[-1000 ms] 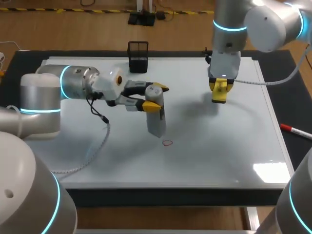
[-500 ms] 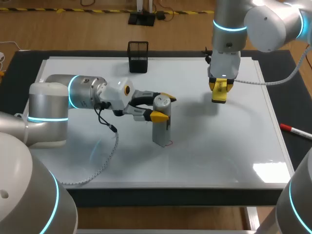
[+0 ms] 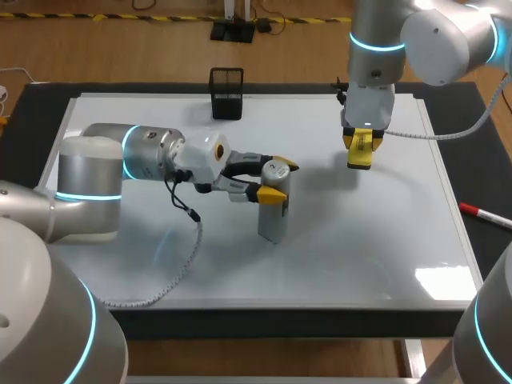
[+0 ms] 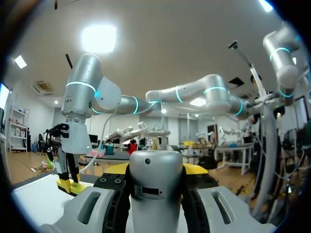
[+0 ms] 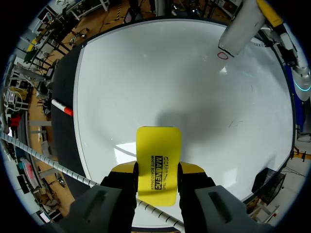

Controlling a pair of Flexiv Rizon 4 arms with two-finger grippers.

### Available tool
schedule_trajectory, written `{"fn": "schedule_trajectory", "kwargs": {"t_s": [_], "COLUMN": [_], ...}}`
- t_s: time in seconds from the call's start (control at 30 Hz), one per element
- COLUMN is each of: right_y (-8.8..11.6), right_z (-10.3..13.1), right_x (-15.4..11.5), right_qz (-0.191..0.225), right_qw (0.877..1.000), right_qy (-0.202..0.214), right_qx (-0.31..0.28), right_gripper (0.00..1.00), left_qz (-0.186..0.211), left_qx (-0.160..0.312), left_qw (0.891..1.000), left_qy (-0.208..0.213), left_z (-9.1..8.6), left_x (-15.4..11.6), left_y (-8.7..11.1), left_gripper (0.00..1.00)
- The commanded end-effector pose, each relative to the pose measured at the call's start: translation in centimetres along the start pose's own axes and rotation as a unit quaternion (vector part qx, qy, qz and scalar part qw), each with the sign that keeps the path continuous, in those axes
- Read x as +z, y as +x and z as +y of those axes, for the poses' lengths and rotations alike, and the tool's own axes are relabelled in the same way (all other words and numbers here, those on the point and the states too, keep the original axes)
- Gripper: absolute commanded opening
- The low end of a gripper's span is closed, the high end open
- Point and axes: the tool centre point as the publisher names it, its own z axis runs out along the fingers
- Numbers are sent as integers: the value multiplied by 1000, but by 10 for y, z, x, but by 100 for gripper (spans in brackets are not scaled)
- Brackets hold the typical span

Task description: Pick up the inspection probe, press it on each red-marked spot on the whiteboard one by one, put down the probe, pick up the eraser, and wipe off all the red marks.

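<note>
Probe, clamped in the left tool, hung just above the whiteboard at the red mark: lowering step. Right tool gripped the eraser above the whiteboard. Next move likely required lowering the probe onto the red mark.

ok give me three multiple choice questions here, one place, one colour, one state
1. Where does the red marker lie? A at the whiteboard's middle; B on the black mat beside it; C propped against its far edge.
2. The eraser's colour? A yellow; B blue; C white.
3. The left gripper is: A open; B shut on the eraser; C shut on the inspection probe.
Key: B, it lies off the board, on the mat; A, the right wrist view shows it plainly; C, both fingers clamp the probe's top.
</note>
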Motion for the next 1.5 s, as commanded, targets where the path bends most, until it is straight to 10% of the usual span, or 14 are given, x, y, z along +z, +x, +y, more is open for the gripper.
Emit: {"fn": "schedule_trajectory", "kwargs": {"t_s": [0.03, 1.5], "right_y": [0, 0], "right_z": [-1, -1], "right_x": [-1, -1], "right_qz": [1, 1], "right_qw": [1000, 1000], "right_qy": [0, 0], "right_qx": [-1, -1], "right_gripper": [0, 0], "left_qz": [2, 7], "left_qx": [1, 17], "left_qw": [1000, 993], "left_qy": [1, -116], "left_z": [4, 28], "left_x": [1, -10], "left_y": [-3, -12], "left_gripper": [0, 0]}}
